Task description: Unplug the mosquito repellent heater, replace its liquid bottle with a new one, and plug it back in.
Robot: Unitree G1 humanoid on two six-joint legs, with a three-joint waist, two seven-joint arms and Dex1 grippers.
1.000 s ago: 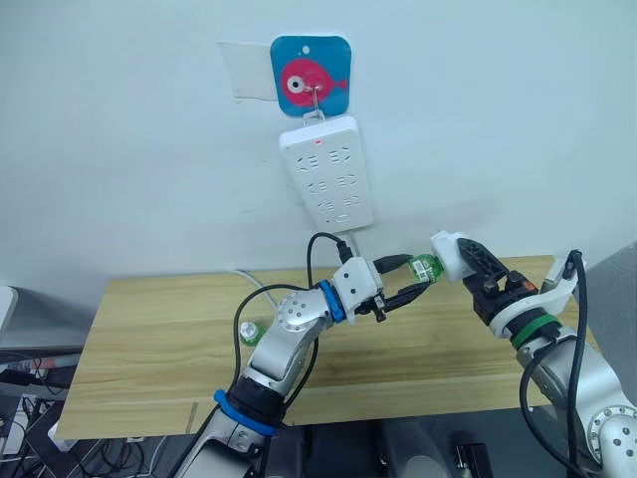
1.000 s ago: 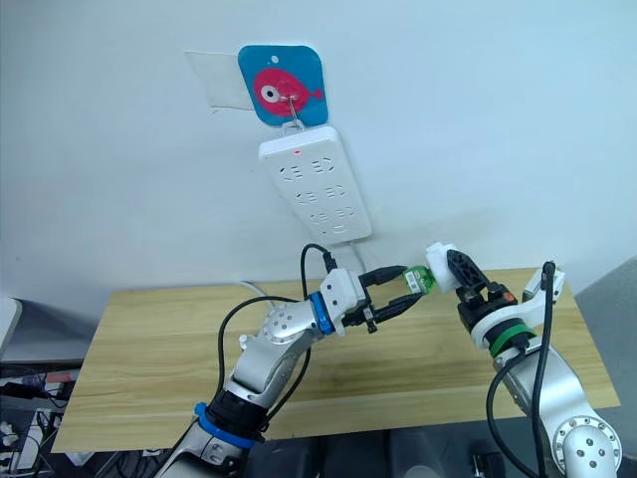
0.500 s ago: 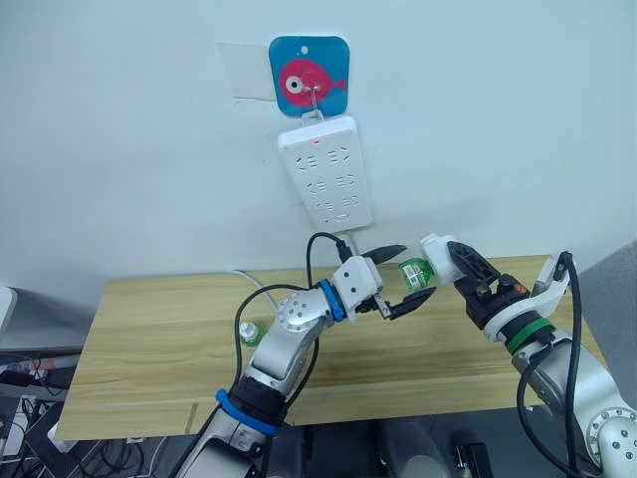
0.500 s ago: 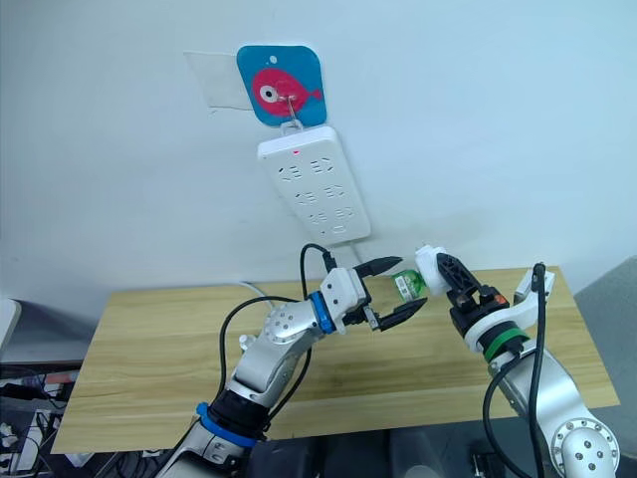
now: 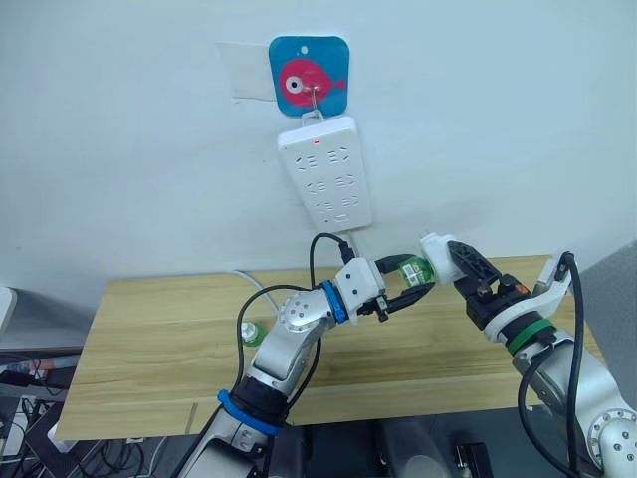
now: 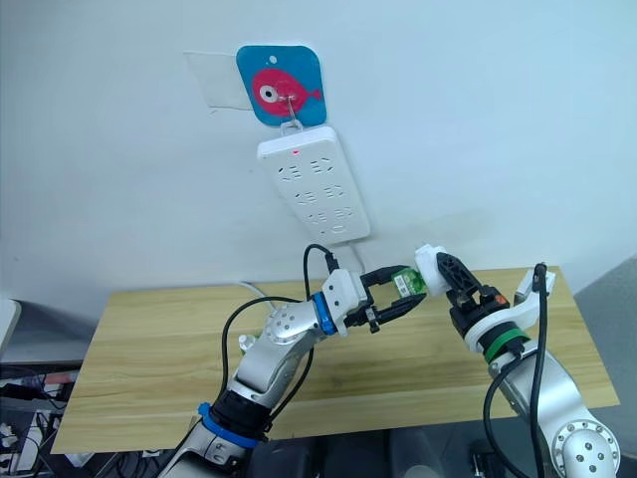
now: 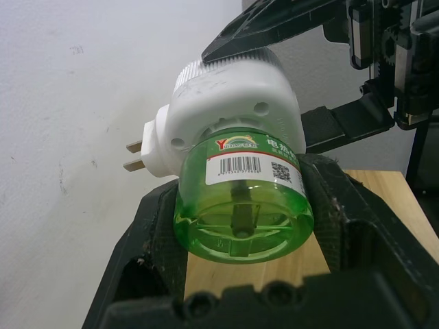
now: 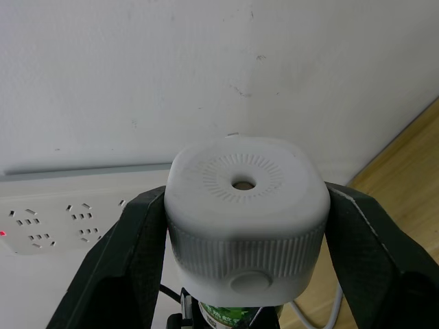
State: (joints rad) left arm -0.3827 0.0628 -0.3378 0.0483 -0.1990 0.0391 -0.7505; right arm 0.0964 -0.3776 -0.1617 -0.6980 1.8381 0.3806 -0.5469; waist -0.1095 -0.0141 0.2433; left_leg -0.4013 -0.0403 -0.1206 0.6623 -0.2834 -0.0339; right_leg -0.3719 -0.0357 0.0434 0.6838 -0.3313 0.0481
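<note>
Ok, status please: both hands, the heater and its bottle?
Right hand shut on heater. Left hand shut on green bottle, still attached. Heater unplugged, off the power strip. Nothing blocking.

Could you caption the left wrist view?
Left gripper clamps the green bottle beneath the white heater, prongs bare.

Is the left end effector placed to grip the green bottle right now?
Probably yes: the left end effector already has its fingers either side of the green bottle, nothing between them.

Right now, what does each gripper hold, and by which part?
The right gripper grips the mosquito repellent heater by its white sides; the left gripper grips its green bottle by the sides.
</note>
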